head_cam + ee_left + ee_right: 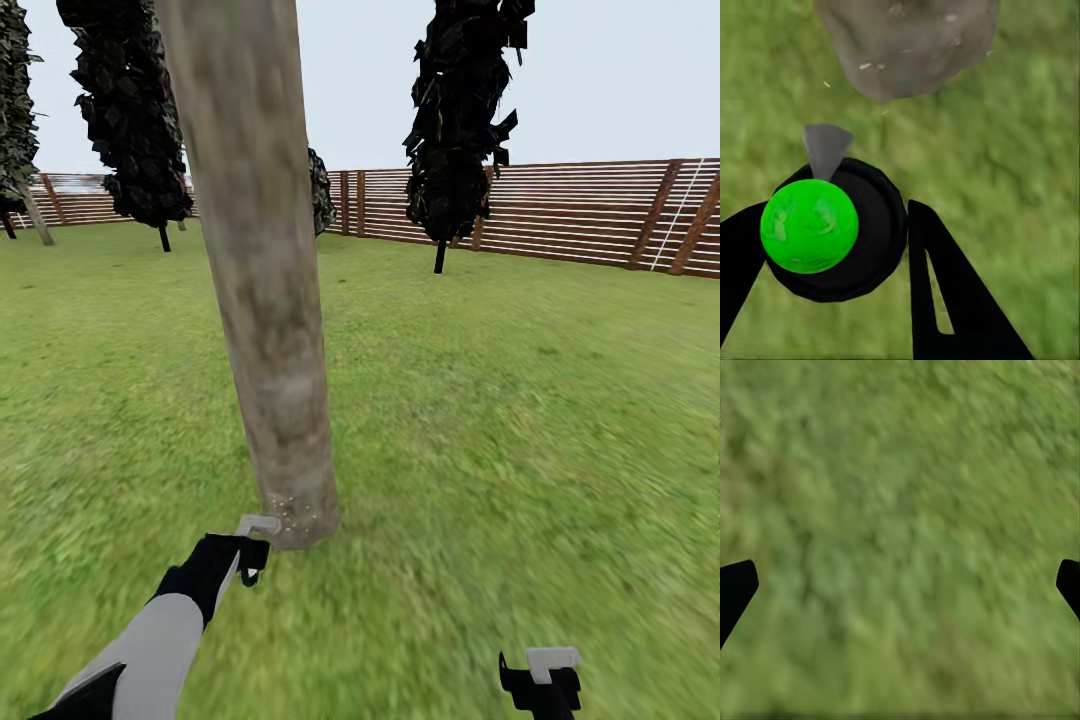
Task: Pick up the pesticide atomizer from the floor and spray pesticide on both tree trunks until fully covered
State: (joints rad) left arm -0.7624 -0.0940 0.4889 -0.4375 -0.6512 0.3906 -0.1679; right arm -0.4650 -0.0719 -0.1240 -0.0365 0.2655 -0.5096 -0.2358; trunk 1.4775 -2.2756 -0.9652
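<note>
Far left trees: a leaning bare trunk (36, 215) stands by the fence at the head view's left edge, and beside it a thin-trunked tree with dark foliage (130, 110).
Left arm: its white and black forearm (150, 650) reaches up from the lower left of the head view toward the base of the near trunk.
Left gripper (832, 240): clenched around the pesticide atomizer, one black finger (945, 300) on each side of the body.
Pesticide atomizer (810, 225): held in the left gripper; the left wrist view shows a bright green round cap on a black round body, with a grey nozzle (826, 146) pointing at the trunk base. In the head view its pale grey top (258, 524) sits just beside the trunk's foot.
Tree trunk (255, 270): a thick, mottled grey-brown column that rises slightly tilted from the grass, centre-left in the head view.
Pesticide (285, 512): a small scatter of white specks low on the trunk, near the nozzle; the bark above looks bare. A few white flecks (870, 66) also show on the trunk base in the left wrist view.
Lawn (520, 400): green grass all around the trunk.
Right-hand tree (458, 120): thin-trunked, dark-leaved, well behind.
Fence (590, 215): brown horizontal slats along the far edge.
Right gripper (900, 585): released, its fingertips (735, 585) spread wide apart over bare grass, holding nothing; it also shows low at the right of the head view (541, 680).
</note>
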